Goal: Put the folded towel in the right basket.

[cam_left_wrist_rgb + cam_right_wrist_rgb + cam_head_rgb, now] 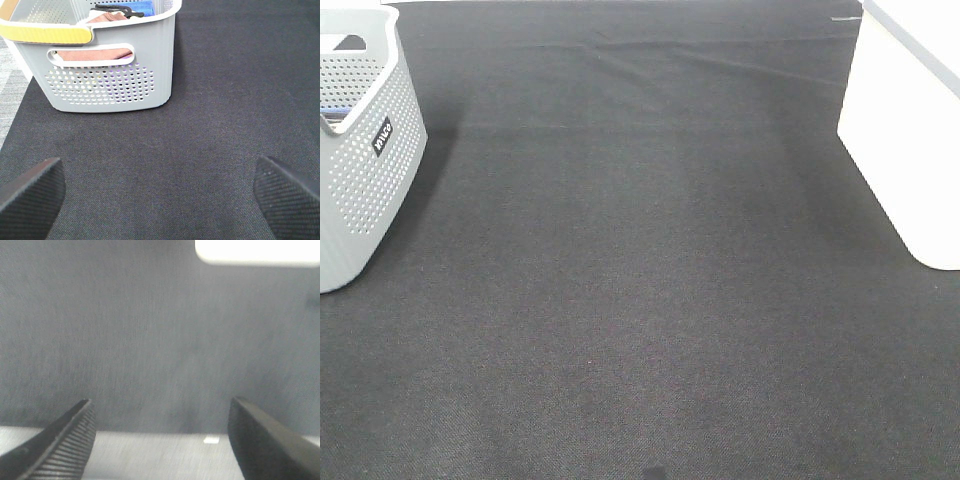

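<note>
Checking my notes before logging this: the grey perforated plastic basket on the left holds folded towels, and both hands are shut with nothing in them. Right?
Not quite. The grey perforated plastic basket does hold folded towels, but both hands are open, not shut: the left hand in the left wrist view and the right hand in the right wrist view show fingers spread wide, holding nothing.

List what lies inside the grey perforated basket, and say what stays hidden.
Inside the grey basket: a reddish-brown towel, a blue cloth and a dark item. The walls cover whatever lies deeper.

Even, bright light; right wrist view seems blurred
</note>
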Motion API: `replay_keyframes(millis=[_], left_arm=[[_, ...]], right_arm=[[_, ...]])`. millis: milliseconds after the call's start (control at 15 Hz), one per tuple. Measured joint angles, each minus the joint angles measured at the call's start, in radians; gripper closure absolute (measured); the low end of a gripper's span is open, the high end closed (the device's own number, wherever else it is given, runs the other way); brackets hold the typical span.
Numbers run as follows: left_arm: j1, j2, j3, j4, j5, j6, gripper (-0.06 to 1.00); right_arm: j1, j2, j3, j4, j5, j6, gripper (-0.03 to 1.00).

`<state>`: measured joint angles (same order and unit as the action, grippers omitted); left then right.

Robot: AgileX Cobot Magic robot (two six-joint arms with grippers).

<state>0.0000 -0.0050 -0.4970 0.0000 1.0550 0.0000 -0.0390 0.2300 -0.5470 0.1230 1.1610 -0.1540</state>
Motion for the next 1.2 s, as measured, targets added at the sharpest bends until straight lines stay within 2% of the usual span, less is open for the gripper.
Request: replay_keyframes(millis=[333,733,1200], left_arm=[[0.0,0.0,0.0,0.0,0.0,0.0,-0.03],[0.0,0.0,0.0,0.0,0.0,0.0,-0.03],[0.0,0.0,0.0,0.0,0.0,0.0,-0.03]], right_arm=[[0.004,-0.161,0.039,0.0,-0.078,0.019,0.27],[0.004,-0.234,0.042,-0.065,-0.092,0.08,0.27],[0.004,-0.237,0.043,-0.071,-0.092,0.095,0.27]])
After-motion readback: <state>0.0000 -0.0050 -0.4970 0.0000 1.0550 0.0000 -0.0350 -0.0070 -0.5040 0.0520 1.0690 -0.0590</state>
